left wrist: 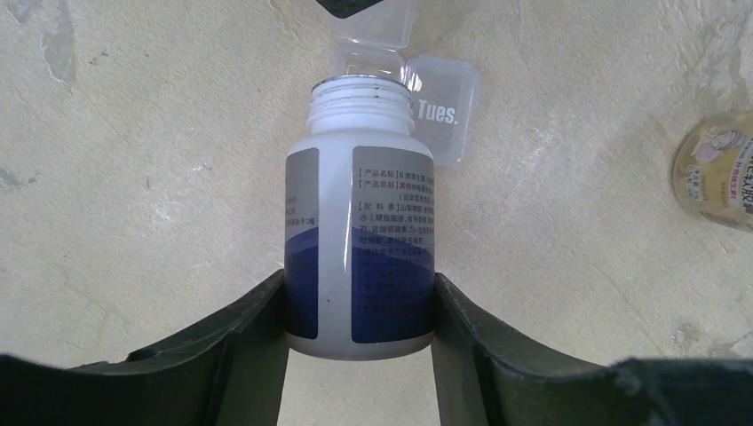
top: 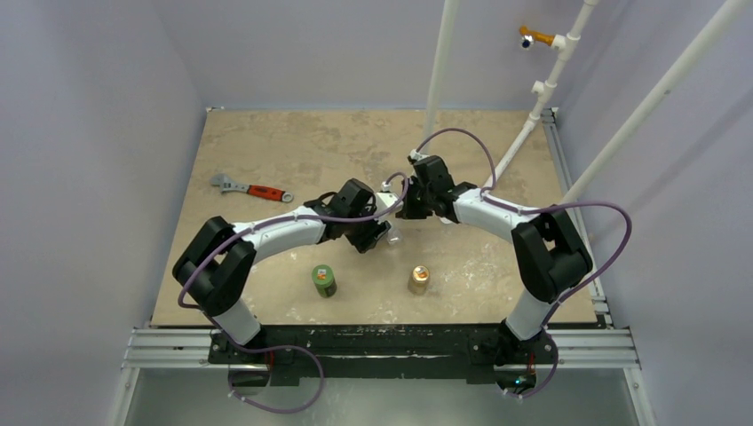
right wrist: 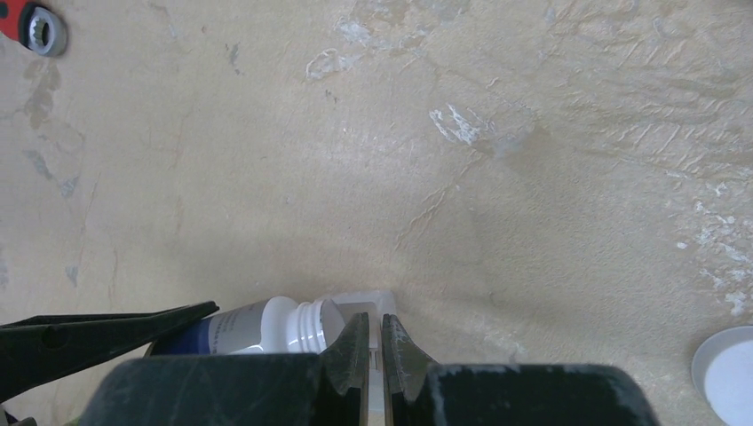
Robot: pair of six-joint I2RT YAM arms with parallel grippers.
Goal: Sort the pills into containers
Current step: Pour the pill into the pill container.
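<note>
My left gripper (left wrist: 358,286) is shut on the lower body of a white bottle (left wrist: 360,222) with a blue and grey label. The bottle has no cap, and its open neck tips over the container (left wrist: 439,111), a small clear case whose open lid reads "Tues.". In the right wrist view the bottle neck (right wrist: 306,324) lies against that clear case (right wrist: 368,302). My right gripper (right wrist: 374,330) is shut on a thin wall of the case. From above, both grippers (top: 377,232) (top: 404,211) meet mid-table. No pills can be seen.
A green bottle (top: 324,280) and a tan-orange bottle (top: 418,280) stand near the front edge; the tan one (left wrist: 715,169) is right of the case. A red-handled wrench (top: 251,188) lies back left. A white cap (right wrist: 724,373) rests on the table. White pipes (top: 441,62) rise at the back.
</note>
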